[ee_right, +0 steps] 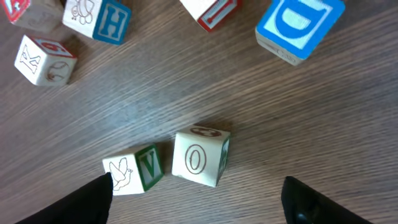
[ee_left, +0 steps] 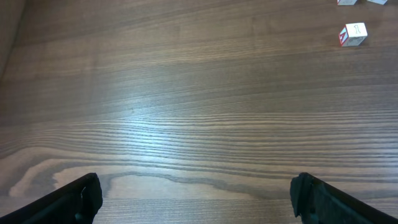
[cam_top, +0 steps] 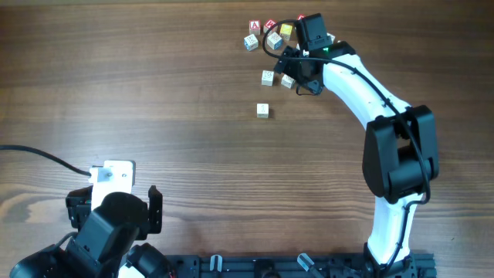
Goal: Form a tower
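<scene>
Far right on the table (cam_top: 154,93), the right gripper (ee_right: 198,190) gapes wide around the side-by-side V cube (ee_right: 149,167) and O cube (ee_right: 198,158), a lone pale cube (cam_top: 263,111) lies nearer, nothing is stacked yet, and the left gripper (ee_left: 196,190) is wide open

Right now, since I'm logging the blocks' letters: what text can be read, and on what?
"O": middle pale cube.
"V": green face of bird cube.
"H": blue-lettered cube, top left.
"K": left pale cube.
"D": blue cube, top right.
Red-lettered cube at top edge: cut off, unreadable.
</scene>
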You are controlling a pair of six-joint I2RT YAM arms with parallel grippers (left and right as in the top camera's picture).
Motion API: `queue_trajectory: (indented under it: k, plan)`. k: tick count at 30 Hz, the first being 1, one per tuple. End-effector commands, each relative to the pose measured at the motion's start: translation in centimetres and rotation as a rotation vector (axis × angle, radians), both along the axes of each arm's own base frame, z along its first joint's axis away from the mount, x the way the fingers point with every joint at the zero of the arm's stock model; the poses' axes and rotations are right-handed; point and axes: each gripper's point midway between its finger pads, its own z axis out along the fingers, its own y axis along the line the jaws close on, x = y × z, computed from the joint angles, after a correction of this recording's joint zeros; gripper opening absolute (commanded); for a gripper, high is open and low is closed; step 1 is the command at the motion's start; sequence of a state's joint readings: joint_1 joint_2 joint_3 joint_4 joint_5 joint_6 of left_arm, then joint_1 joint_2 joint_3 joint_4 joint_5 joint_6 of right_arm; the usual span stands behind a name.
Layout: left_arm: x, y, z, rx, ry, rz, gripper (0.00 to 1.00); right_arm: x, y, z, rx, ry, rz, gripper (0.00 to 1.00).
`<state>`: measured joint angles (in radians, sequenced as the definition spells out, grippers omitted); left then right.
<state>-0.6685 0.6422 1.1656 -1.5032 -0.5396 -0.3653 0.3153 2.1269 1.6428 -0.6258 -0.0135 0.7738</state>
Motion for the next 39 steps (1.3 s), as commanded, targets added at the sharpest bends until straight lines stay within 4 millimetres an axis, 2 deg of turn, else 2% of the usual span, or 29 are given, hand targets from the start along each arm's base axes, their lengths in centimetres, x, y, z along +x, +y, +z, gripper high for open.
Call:
queue_trajectory:
  k: [1,7,9,13,14,16,20,24,25,27,28,30,33,36,39]
  plan:
    - [0.0,0.0,0.0,-0.012,-0.004,0.008,1.0,0.3,-0.4,-2.4,-0.042,0.025,-0.029,0.84]
    - [0.0,0.0,0.0,-0.011,-0.003,0.008,1.0,0.6,-0.3,-4.1,-0.057,0.029,-0.027,0.81]
    - [0.0,0.0,0.0,-0.012,-0.004,0.008,1.0,0.5,-0.2,-5.2,-0.063,0.042,-0.025,0.78]
    - [0.0,0.0,0.0,-0.012,-0.004,0.008,1.0,0.6,0.0,-5.3,-0.063,0.039,-0.021,0.59]
    - [0.0,0.0,0.0,-0.012,-0.004,0.008,1.0,0.6,-0.1,-5.3,-0.065,0.041,-0.019,0.51]
    - [0.0,0.0,0.0,-0.012,-0.004,0.008,1.0,0.5,0.1,-5.3,-0.062,0.044,-0.007,0.44]
    - [0.0,0.0,0.0,-0.012,-0.004,0.008,1.0,0.8,0.8,-3.5,-0.085,0.021,0.134,0.29]
    - [0.0,0.0,0.0,-0.012,-0.004,0.008,1.0,1.1,1.0,0.7,-0.11,-0.012,0.21,0.25]
    - [0.0,0.0,0.0,-0.012,-0.004,0.008,1.0,0.9,1.0,2.4,-0.12,-0.023,0.239,0.26]
    - [0.0,0.0,0.0,-0.012,-0.004,0.008,1.0,0.2,1.2,4.2,-0.129,-0.028,0.277,0.26]
    - [0.0,0.0,0.0,-0.012,-0.004,0.008,1.0,-0.7,1.8,5.4,-0.127,-0.031,0.325,0.26]
    - [0.0,0.0,0.0,-0.012,-0.004,0.008,1.0,-2.3,3.1,6.4,-0.125,-0.024,0.402,0.26]
    - [0.0,0.0,0.0,-0.012,-0.004,0.008,1.0,-4.9,5.6,6.1,-0.16,0.015,0.526,0.26]
    - [0.0,0.0,0.0,-0.012,-0.004,0.008,1.0,-6.7,8.2,5.5,-0.19,0.013,0.648,0.26]
    - [0.0,0.0,0.0,-0.012,-0.004,0.008,1.0,-7.5,9.1,4.8,-0.209,0.019,0.671,0.28]
